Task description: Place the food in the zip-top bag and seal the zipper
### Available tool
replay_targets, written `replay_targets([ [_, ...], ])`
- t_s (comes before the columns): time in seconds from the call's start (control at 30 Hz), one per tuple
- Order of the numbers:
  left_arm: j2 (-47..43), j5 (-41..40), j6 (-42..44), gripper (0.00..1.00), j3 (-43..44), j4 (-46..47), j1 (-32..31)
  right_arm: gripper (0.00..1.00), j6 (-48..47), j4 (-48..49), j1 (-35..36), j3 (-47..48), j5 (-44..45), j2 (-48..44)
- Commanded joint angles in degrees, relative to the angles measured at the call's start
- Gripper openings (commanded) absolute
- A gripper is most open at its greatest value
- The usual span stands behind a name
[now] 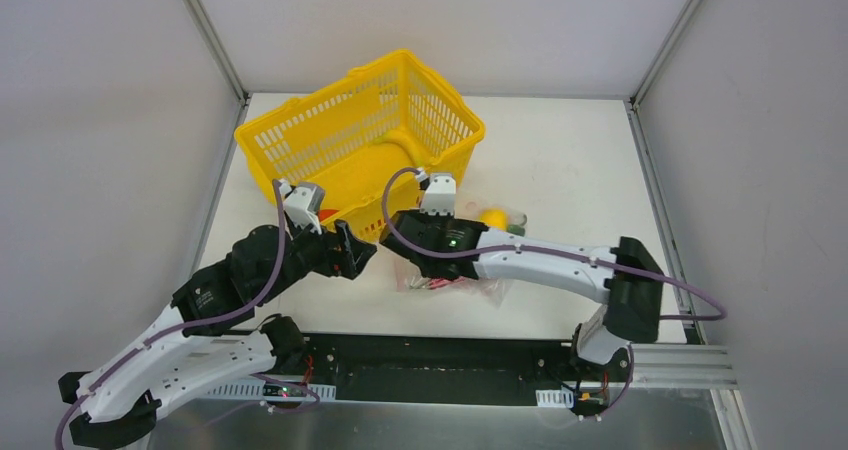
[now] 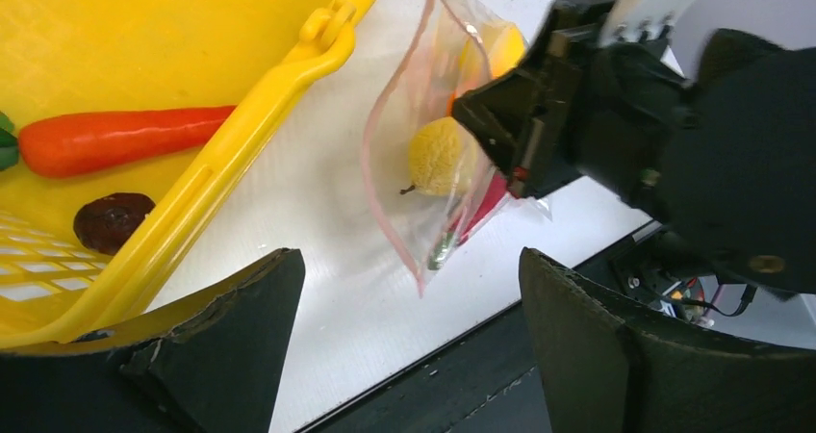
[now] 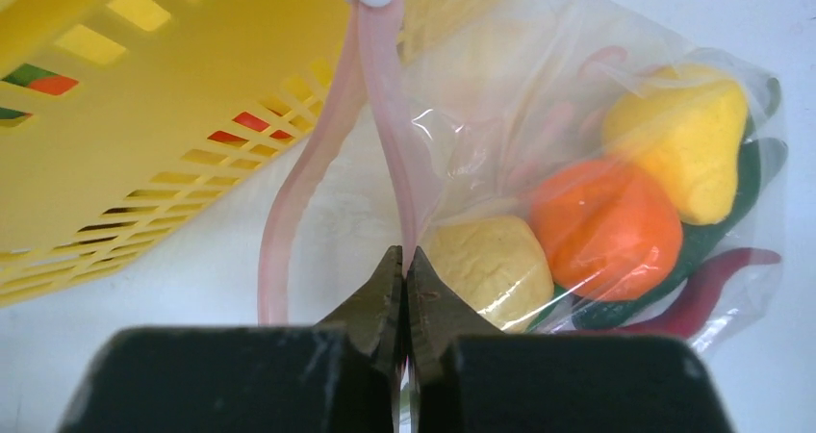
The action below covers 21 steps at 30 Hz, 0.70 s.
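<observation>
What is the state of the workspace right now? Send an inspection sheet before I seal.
Surface: white table, nothing spilled seen.
Job's things: zip-top bag holds lemon, orange fruit, red chili; zipper partly open. In the yellow basket lie a toy carrot and a dark round piece.
Clutter: nothing seen beyond the yellow basket.
Grippers: right gripper shut on the zipper; left gripper open, holding nothing, facing the bag.
Cables: purple cables along both arms, no snag seen.
Surroundings: grey walls on three sides.
</observation>
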Motion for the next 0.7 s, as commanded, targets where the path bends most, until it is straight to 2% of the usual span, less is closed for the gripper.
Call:
replay_targets([
  [0.0, 3.58, -1.9, 4.63, 0.85, 6.3, -1.9, 0.22, 0.0, -2.2, 5.09, 0.13, -5.65, 0.0, -13.33],
  [0.17, 9.54, -5.12, 8.64, 0.94, 13.18, -4.45, 0.26, 0.0, -3.95, 12.79, -1.36, -15.56, -5.13, -29.56],
  [0.23, 12.59, -5.12, 10.68, 0.98, 16.45, -4.71, 0.39, 0.0, -3.95, 13.16, -1.83, -17.34, -5.65, -33.83],
  [0.37, 20.6, -2.63, 15.09, 0.99, 26.42, -6.9, 1.8, 0.0, -3.49, 13.28, -2.4, -19.8, -4.68, -40.2],
  [0.5, 31.46, 1.47, 18.22, 0.99, 38.44, -11.97, 7.95, 0.0, -3.78, 13.41, -3.35, -21.76, -3.26, -44.12],
  [0.57, 36.18, 1.44, 17.12, 0.99, 44.14, -13.66, 11.3, 0.0, -3.96, 13.33, -3.64, -22.66, -2.61, -45.91],
  [0.67, 42.12, -0.85, 12.75, 0.99, 48.44, -11.35, 15.57, 0.0, -4.19, 12.46, -3.87, -23.44, -1.16, -48.32],
])
